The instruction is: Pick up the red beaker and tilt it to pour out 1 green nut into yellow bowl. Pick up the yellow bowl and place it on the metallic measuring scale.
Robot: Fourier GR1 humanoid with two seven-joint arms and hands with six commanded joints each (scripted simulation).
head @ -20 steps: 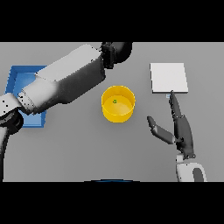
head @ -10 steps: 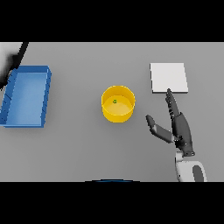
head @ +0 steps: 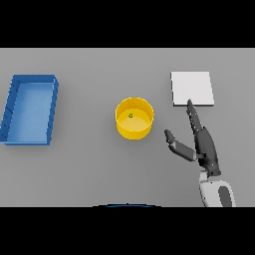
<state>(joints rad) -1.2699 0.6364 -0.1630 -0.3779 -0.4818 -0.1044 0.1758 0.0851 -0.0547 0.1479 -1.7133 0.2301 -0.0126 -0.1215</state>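
The yellow bowl stands upright at the table's middle with one green nut inside it. To its right and a little nearer, my right hand is open, fingers straight and pointing away, thumb spread toward the bowl; a gap separates it from the bowl. The fingertips end just below the metallic measuring scale, a flat pale square at the back right. No red beaker shows in the head view. My left hand is out of the picture.
A blue tray lies at the far left of the table.
My left arm has pulled back out of the view to the left, uncovering the blue tray. The right hand has shifted slightly left toward the bowl.
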